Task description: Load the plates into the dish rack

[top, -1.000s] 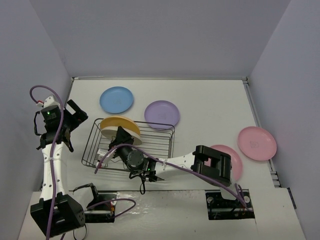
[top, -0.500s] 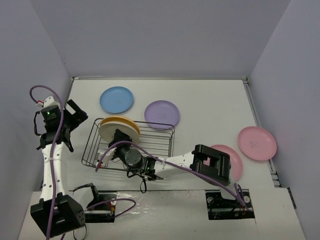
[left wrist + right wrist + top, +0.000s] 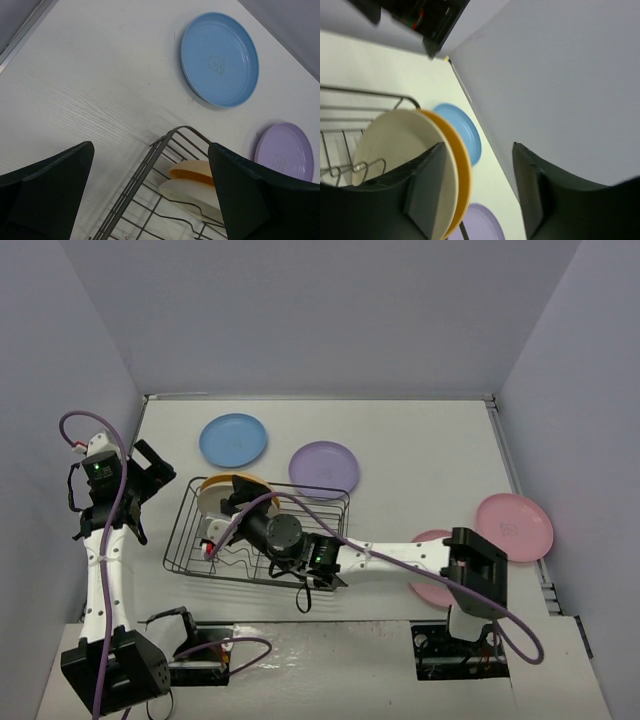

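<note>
**Desk:** Plates (image 3: 233, 439): which ones are racked, and what are they like?

**Operator:** I see two standing on edge at the left end of the dish rack (image 3: 325, 515). It is a rectangular basket of thin dark wire with wavy rows along its floor. The front one is the round, shallow, matte cream plate (image 3: 390, 145). Pressed against its back is the matte yellow-orange plate (image 3: 464, 172), which shows only as a curved rim.

**Desk:** And the others?

**Operator:** They lie flat on the table (image 3: 420, 450). The round blue plate (image 3: 220, 59) has a faint square mark at its centre and sits beyond the rack. The purple plate (image 3: 285, 150) is beside it, near the rack's far rim. The far pink plate (image 3: 514, 526) sits by the right edge of the table. The near pink plate (image 3: 428, 590) is partly under my right arm.

**Desk:** What about the claws?

**Operator:** My right gripper (image 3: 479, 150) reaches over the rack to the two standing plates with its jaws apart. One dark finger (image 3: 427, 185) is beside their rims and the other stands clear, so it grips nothing. My left gripper (image 3: 150, 145) hangs to the left of the rack, spread wide and holding nothing.

**Desk:** And the surface and the room?

**Operator:** The tabletop is white with a faint wood grain, and a metal strip (image 3: 22, 35) runs along its edge. Plain, pale grey-lilac walls (image 3: 320, 310) stand on three sides.
</note>
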Available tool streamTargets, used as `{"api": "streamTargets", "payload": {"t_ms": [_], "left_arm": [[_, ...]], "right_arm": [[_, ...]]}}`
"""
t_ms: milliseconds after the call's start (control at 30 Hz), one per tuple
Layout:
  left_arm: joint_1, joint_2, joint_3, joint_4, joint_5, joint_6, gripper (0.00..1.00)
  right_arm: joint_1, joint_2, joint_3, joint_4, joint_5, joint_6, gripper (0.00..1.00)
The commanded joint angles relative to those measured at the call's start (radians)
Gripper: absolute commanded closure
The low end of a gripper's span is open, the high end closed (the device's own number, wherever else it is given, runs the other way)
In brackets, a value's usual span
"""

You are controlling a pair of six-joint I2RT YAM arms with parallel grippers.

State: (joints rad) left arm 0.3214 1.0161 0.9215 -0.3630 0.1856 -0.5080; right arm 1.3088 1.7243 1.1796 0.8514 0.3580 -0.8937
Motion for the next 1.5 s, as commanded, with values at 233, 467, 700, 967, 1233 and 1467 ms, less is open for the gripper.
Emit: {"api": "streamTargets", "payload": {"t_ms": [233, 467, 700, 967, 1233, 1467], "left_arm": [[0.007, -0.016, 0.042, 0.032, -0.001, 0.007, 0.03], [0.007, 0.002, 0.038, 0.040, -0.001, 0.003, 0.03], [0.008, 0.001, 0.033, 0.039, -0.016, 0.004, 0.03], [0.007, 0.008, 0.020, 0.058, -0.006, -0.005, 0.03], [0.007, 0.024, 0.015, 0.069, -0.009, -0.014, 0.03], [0.007, 0.028, 0.010, 0.081, -0.005, -0.023, 0.03]], "right_arm": [[-0.548, -0.260, 0.270, -0.510, -0.228, 0.823, 0.00], [-0.984, -0.114, 0.350, -0.800, -0.486, 1.174, 0.00], [-1.125, 0.095, 0.334, -0.748, -0.750, 1.308, 0.00], [-1.118, 0.276, 0.329, -0.732, -0.809, 1.332, 0.00], [-1.082, 0.362, 0.323, -0.750, -0.743, 1.327, 0.00], [-1.017, 0.385, 0.274, -0.745, -0.735, 1.295, 0.08]]}}
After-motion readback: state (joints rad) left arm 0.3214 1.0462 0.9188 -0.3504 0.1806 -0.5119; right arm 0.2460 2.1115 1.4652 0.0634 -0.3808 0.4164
